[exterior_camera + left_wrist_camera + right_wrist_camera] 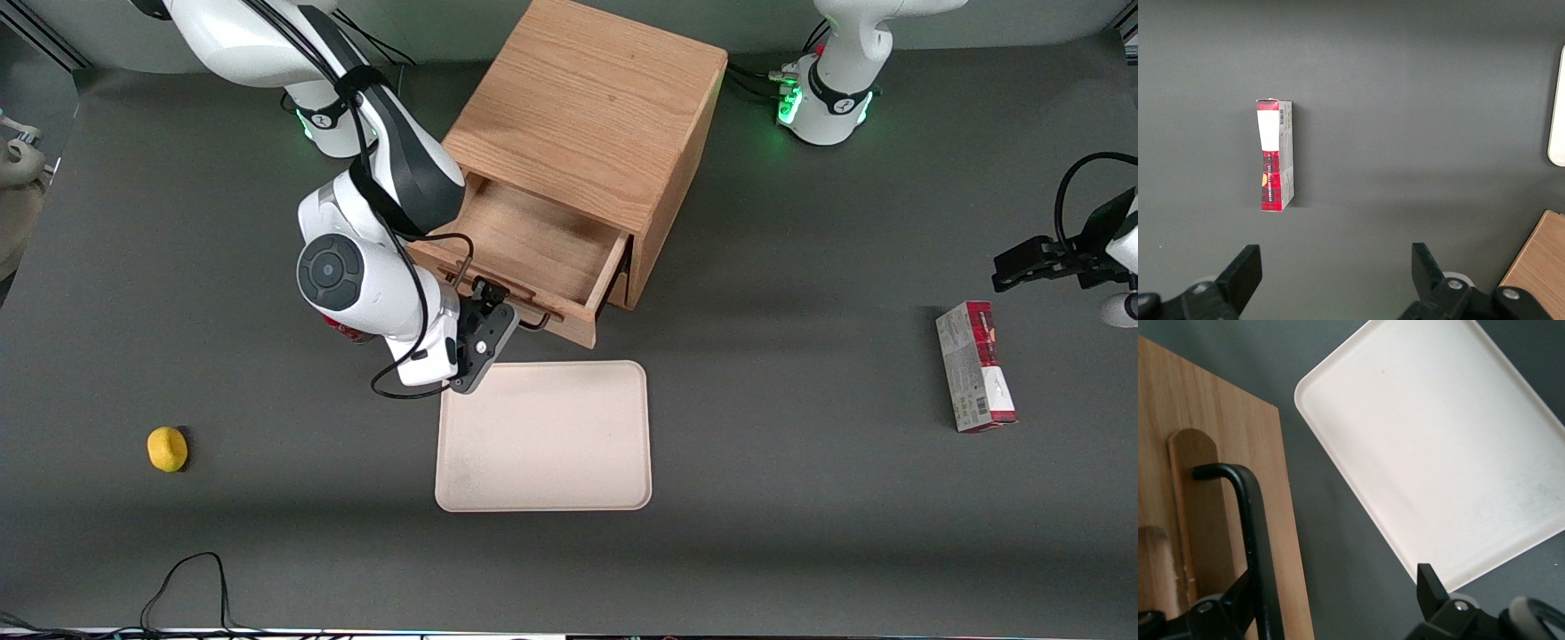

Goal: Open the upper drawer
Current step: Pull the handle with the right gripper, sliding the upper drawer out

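Front view: upper drawer (pixel 533 253) pulled out of cabinet (pixel 591 133) near the table's (pixel 800 533) middle; gripper (pixel 487 318) at its handle (pixel 524 322), above tray (pixel 544 437). Right wrist view: fingers (pixel 1431 587) spread wide, handle (pixel 1251 540) between them.

Even, diffuse overhead light, moderately bright. Soft shadows on the dark table (pixel 800 498) just beside the cabinet (pixel 591 116) and under the working arm; the gripper (pixel 484 307) sits in that shade at the upper drawer (pixel 533 253) front. Mild washout on the cream tray (pixel 1438 447) in the right wrist view, no hard glare. Green LED glow at both arm bases. Front view sharp; wrist views slightly soft on the nearest fingers (pixel 1431 590). No obvious edge distortion.
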Controlling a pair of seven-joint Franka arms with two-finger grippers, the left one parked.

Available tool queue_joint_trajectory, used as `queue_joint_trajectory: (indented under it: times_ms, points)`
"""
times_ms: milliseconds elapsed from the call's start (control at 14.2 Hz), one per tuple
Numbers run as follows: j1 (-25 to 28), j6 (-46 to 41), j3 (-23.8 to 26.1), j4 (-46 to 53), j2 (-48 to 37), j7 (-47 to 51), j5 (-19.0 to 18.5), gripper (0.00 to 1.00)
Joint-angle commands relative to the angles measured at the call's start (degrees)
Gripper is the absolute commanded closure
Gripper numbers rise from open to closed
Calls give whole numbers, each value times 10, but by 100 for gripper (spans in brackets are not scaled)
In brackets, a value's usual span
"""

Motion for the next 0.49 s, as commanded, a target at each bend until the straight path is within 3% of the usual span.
queue_joint_trajectory:
  times_ms: [0, 423]
  points:
    - [-19, -17, 1, 49, 26, -20, -12, 0]
    - [-40, -18, 1, 73, 46, -38, -14, 0]
